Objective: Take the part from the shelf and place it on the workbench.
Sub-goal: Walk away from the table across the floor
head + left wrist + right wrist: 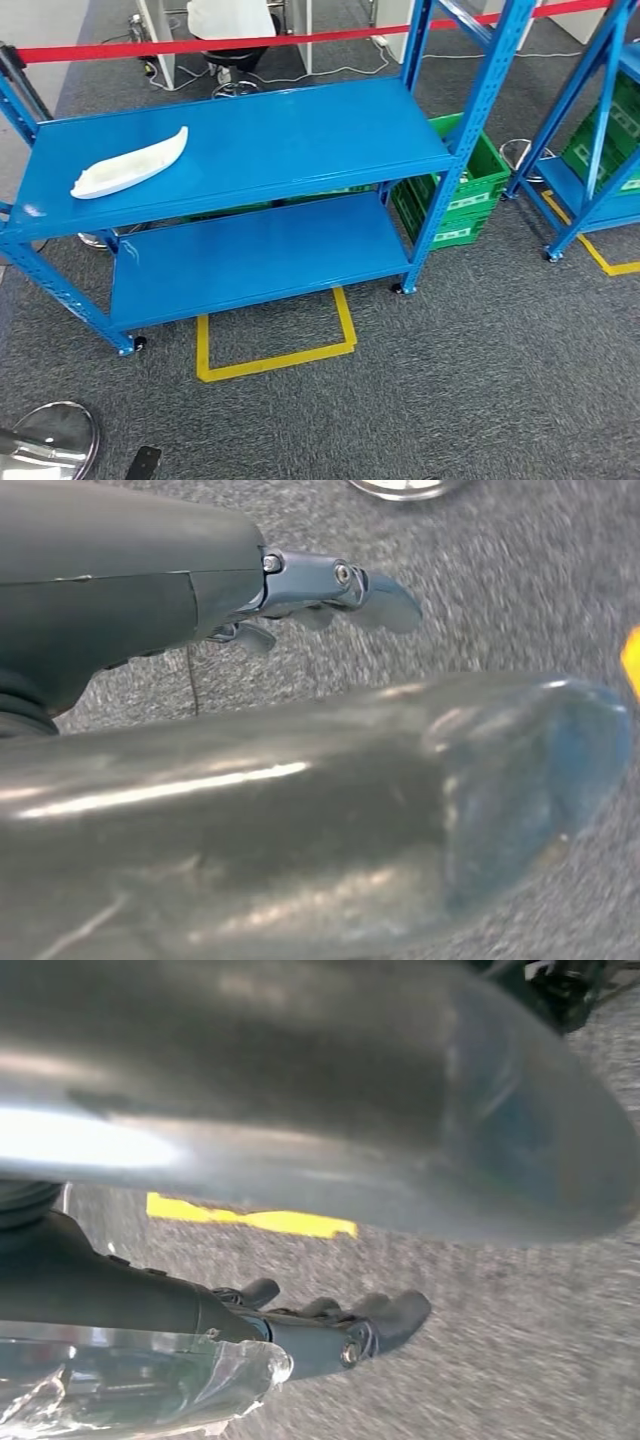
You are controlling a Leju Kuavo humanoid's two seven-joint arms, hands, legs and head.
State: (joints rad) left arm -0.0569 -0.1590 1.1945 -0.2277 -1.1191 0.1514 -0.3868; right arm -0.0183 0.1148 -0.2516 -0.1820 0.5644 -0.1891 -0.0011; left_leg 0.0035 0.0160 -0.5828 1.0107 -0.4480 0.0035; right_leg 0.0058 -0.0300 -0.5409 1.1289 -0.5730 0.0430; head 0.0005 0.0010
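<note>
The part is a long white curved piece lying on the left end of the top board of the blue shelf, alone on that board. My left hand hangs over grey carpet, far from the shelf, with its dark fingers stretched out straight and nothing in it. My right hand likewise hangs above the carpet, its fingers extended and holding nothing.
Green crates stand stacked behind the shelf's right post. A second blue shelf with more green crates is at the right. Yellow floor tape marks a square before the shelf. A red barrier tape and a white-backed chair are behind.
</note>
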